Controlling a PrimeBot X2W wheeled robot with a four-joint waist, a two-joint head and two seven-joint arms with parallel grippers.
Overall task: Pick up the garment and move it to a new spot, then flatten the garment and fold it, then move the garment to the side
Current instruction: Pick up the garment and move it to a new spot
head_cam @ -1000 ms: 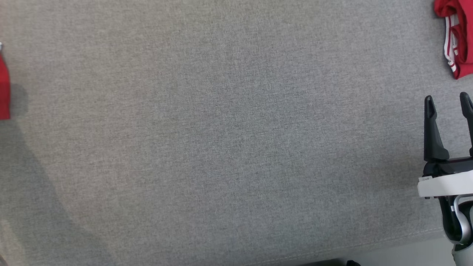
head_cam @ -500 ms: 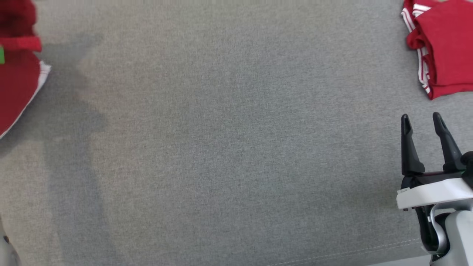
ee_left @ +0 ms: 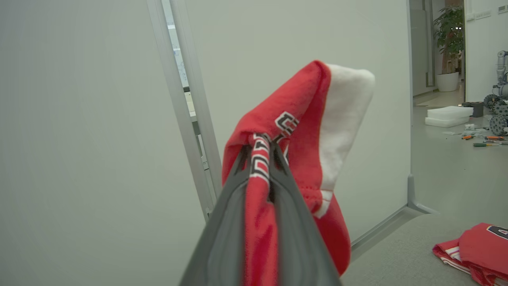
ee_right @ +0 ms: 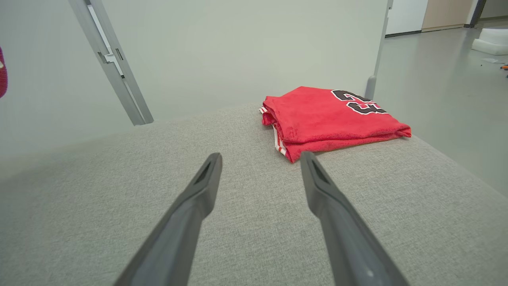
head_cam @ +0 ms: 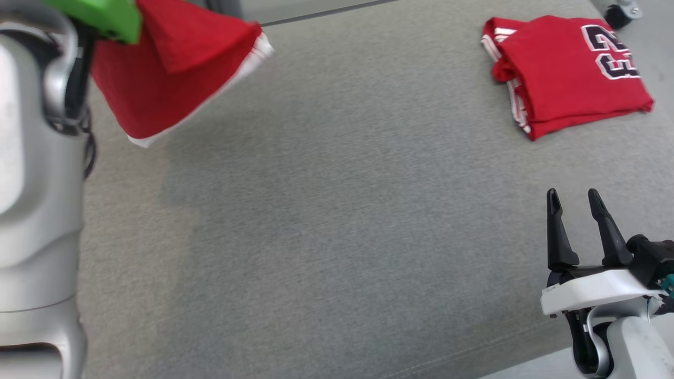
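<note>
— What's the left one got?
— The left hand point(ee_left: 260, 145) is clamped on a fold of the red garment point(head_cam: 158, 89). It hangs in the air, white trim showing, over the far left of the grey fabric counter point(head_cam: 337, 221).
— And the other?
— The right hand point(head_cam: 572, 193) hovers near the front right edge, fingers spread, holding nothing.
— Anything nearby?
— A folded jersey point(head_cam: 568, 73), red with dark numerals, lies on the far right corner beyond the right hand, well apart from the hanging one. A pale partition point(ee_right: 238, 47) stands behind the counter. Over on the floor there's a potted plant point(ee_left: 450, 31) and scattered tools point(ee_left: 484, 141).
</note>
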